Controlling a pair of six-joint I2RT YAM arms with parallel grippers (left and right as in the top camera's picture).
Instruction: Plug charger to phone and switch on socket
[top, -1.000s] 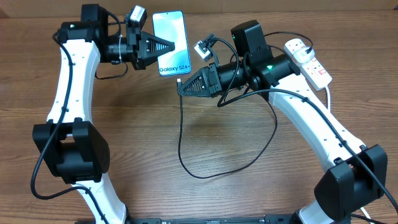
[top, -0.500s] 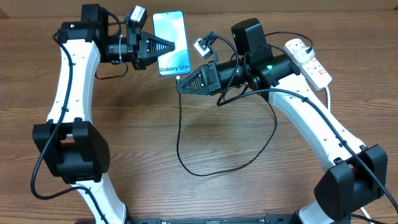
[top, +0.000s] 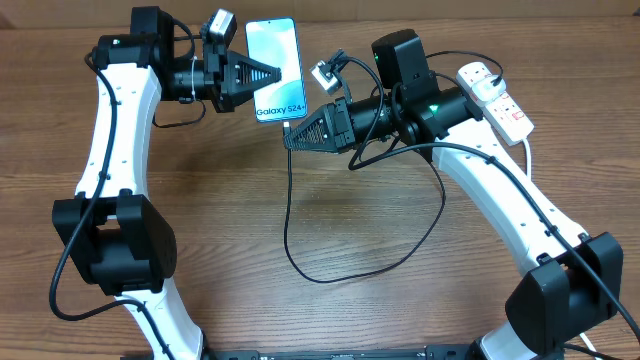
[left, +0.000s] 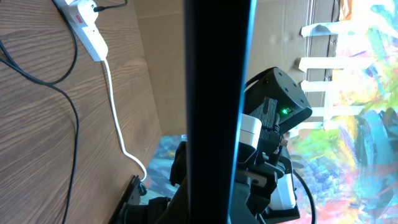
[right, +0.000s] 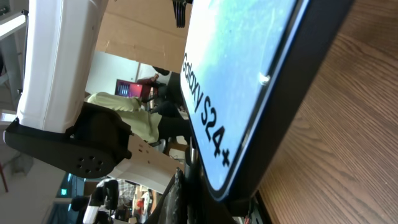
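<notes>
Over the last second the right gripper (top: 290, 138), clenched on the connector end of the charger (top: 287, 215), was brought slightly closer to the lower edge of the phone (top: 280, 45) and was then held there unmoved; whether the tip was seated in the port could not be told. The phone was kept grasped at its left edge by the closed left gripper (top: 272, 72), near the far side of the table (top: 200, 240). The plugging step was judged nearly done, while the socket (top: 495, 97), well apart at the far right, had not yet been reached.
</notes>
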